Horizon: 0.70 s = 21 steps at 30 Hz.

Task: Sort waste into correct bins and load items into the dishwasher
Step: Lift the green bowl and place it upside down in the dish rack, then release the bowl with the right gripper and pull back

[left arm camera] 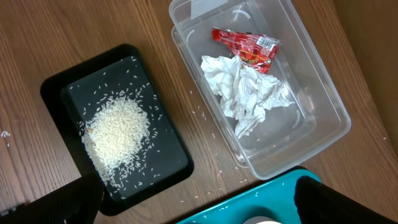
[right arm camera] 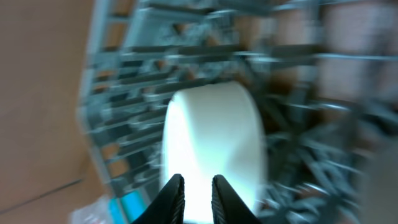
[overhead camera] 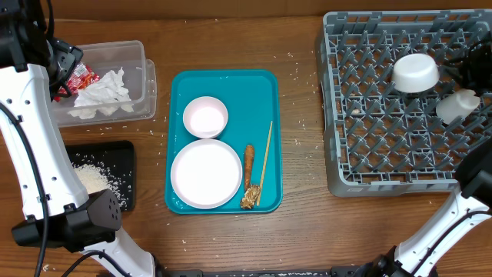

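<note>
Heavy blur over rack [right arm camera: 124, 106] and bowl [right arm camera: 211, 137] at the right wrist; only a corner of the teal tray [left arm camera: 249, 202] at the left.

Likely a robotics lab, wooden table [overhead camera: 300, 85], white robot arm [overhead camera: 31, 154], grey dish rack [overhead camera: 369, 146]

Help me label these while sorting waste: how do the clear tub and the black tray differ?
The clear tub is see-through with tall walls; the black tray is opaque and shallow. The clear tub holds a crumpled napkin and a red wrapper; the black tray holds loose rice. Both are rectangular and sit left of the teal tray.
</note>
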Tool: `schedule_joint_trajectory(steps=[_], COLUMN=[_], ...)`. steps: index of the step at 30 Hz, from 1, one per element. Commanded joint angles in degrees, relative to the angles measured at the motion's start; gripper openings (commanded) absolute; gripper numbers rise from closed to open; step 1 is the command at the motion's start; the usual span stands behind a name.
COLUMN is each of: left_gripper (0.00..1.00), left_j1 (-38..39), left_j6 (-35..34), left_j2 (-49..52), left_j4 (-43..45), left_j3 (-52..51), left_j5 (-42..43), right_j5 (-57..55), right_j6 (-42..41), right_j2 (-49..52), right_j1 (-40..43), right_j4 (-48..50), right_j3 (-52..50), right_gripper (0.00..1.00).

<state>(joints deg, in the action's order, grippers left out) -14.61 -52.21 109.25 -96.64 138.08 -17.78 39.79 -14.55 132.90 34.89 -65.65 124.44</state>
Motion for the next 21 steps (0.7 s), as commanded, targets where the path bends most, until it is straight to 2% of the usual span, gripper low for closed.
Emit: schedule_joint_trajectory(steps=[1, 4, 7, 11, 14, 21], left_gripper=[1.00, 1.00, 1.00, 1.00, 1.00, 1.00], left_j1=[0.37, 0.37, 0.37, 0.39, 0.37, 0.39], left_j6=[-0.70, -0.70, -0.70, -0.70, -0.70, -0.70], left_j2=[-0.61, -0.61, -0.61, -0.61, -0.61, -0.61], left_j4=[-0.04, -0.04, -0.04, -0.04, -0.04, -0.04], left_j3=[-0.09, -0.09, -0.09, -0.09, -0.09, -0.09], left_j5=[-0.20, -0.22, -0.20, -0.20, -0.22, -0.20], right_j5=[-21.59, -28.63, -29.64, -29.68, -29.75, -39.69], right_j6=[-3.32, -3.98, -3.89, -2.80, -0.09, -0.48], right_j2=[-7.26, -10.47, -13.31, -13.33, -12.46, -7.76], right_j1=[-0.22, -0.87, -2.99, -7.72, -11.93, -18.53], right_j4=[-1.75, -2.89, -3.06, -2.51, 0.90, 6.34], right_j3=[3.15, 3.15, 3.15, 3.08, 2.45, 1.07], right_gripper=[0.19, 0.20, 0.20, 0.34, 0.34, 0.32])
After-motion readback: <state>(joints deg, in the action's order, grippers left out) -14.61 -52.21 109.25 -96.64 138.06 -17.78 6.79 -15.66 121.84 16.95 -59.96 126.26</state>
